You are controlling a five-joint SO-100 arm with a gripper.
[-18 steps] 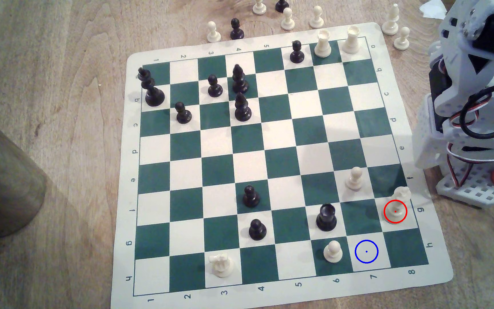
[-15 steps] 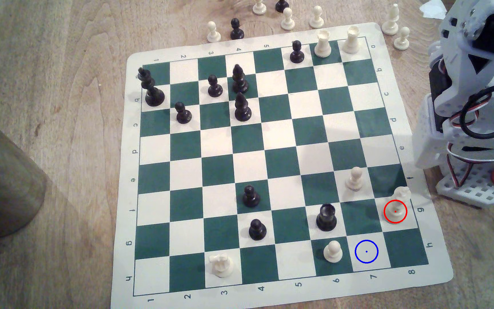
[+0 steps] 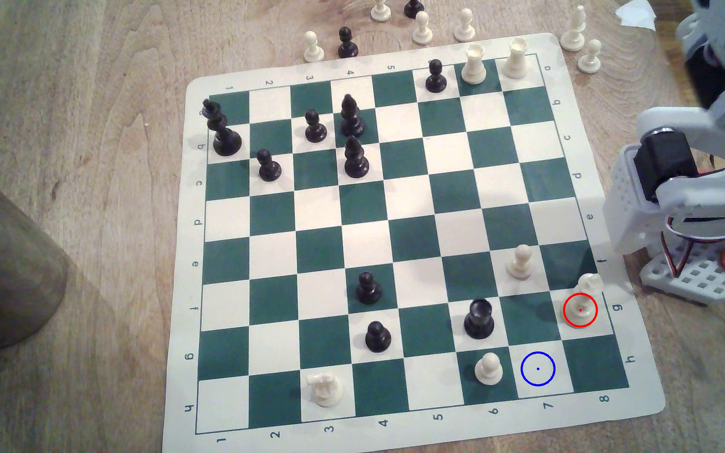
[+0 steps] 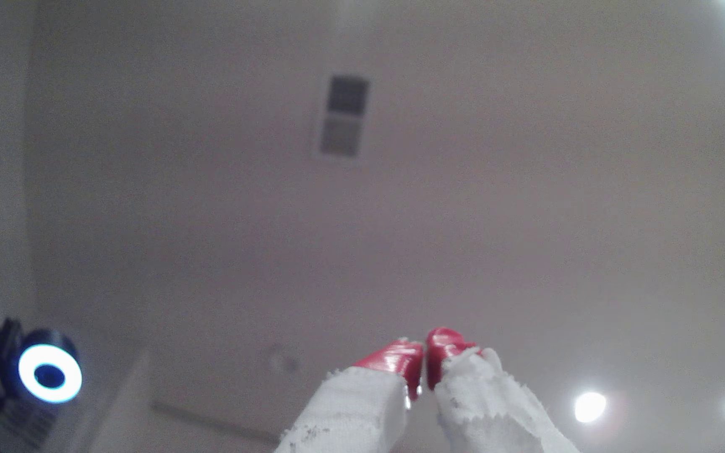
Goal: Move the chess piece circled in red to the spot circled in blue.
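**Risks before the reach begins**

The knight [image 3: 586,296] stands on the cream square with the red ring, at the board's [image 3: 613,361] edge on the exterior view's right, close to the arm's base [image 3: 692,283]. The blue spot [image 3: 537,369] is one square diagonally nearer the camera and is free. In the wrist view the gripper [image 4: 424,359] points up at a ceiling, its red fingertips [image 4: 395,355] pressed together and holding nothing.

In my judgement the reach is not yet started, so several things can fail. The knight is very near the base, so the arm must fold tightly, and a steep descent could tip the lopsided head. The jaws must open first; if they come down closed, they will knock the piece over. A pawn [image 3: 488,369] stands just beside the blue spot and a black rook [image 3: 479,319] is near; a low carry or a wide release may hit them.
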